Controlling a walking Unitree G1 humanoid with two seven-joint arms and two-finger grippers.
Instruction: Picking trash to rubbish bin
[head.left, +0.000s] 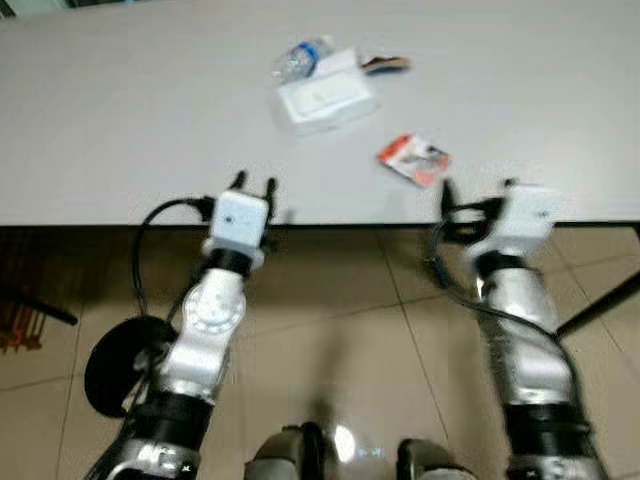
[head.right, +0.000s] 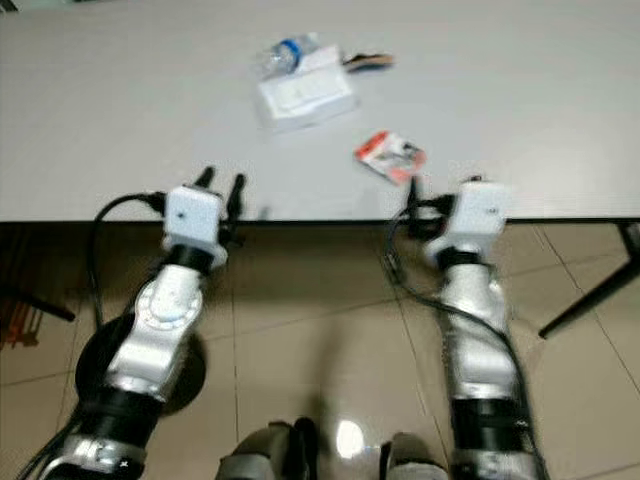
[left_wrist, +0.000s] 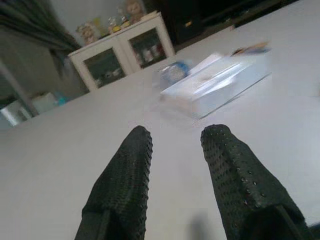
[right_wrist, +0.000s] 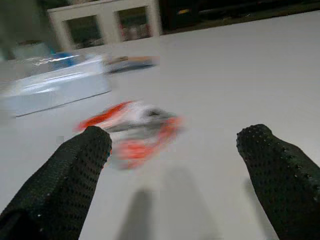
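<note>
While my left gripper (head.left: 253, 183) hovers slightly parted and empty at the grey table (head.left: 120, 110) edge, the clear plastic box (head.left: 325, 98) lies ahead; my right gripper (right_wrist: 175, 150), wide open and empty, faces the red-and-white crumpled wrapper (head.left: 414, 159) just beyond.

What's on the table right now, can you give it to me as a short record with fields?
surface: grey table
trash: red and white wrapper; clear plastic box; plastic bottle behind the box; small flat wrapper beside it
left gripper: open, at the near table edge, pointing toward the box
right gripper: open wide, low over the table, just short of the red and white wrapper
</note>
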